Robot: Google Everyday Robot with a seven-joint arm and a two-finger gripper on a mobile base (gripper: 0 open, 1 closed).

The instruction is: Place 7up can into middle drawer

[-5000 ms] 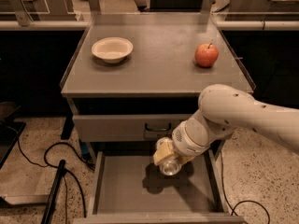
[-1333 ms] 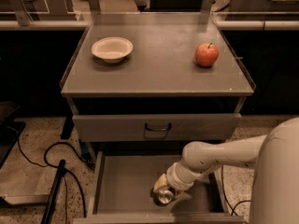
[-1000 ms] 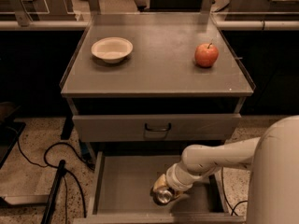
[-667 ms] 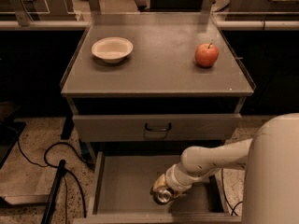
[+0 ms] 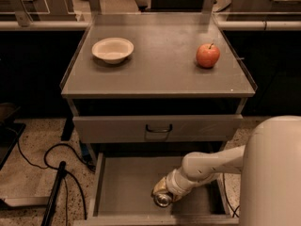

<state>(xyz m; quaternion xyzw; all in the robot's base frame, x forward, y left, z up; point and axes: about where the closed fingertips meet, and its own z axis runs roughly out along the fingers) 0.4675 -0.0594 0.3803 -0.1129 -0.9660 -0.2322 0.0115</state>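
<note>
The middle drawer point(image 5: 122, 185) is pulled open below the cabinet, a wide grey tray with low walls. My gripper point(image 5: 165, 192) is reached down inside it, near the front centre-right. The 7up can point(image 5: 162, 199), small and silvery, sits at the gripper's tip, low on or just above the drawer floor; its round end faces me. My white arm point(image 5: 211, 164) comes in from the lower right and hides the drawer's right side.
A closed drawer front with a dark handle point(image 5: 158, 128) is above the open drawer. On the cabinet top are a white bowl point(image 5: 112, 49) at the left and a red apple point(image 5: 208, 55) at the right. Black cables point(image 5: 51, 161) lie on the floor at left.
Five seconds ago the arm held the can higher, near the back of the drawer; it has come down and forward. Over the last second almost nothing has moved.
</note>
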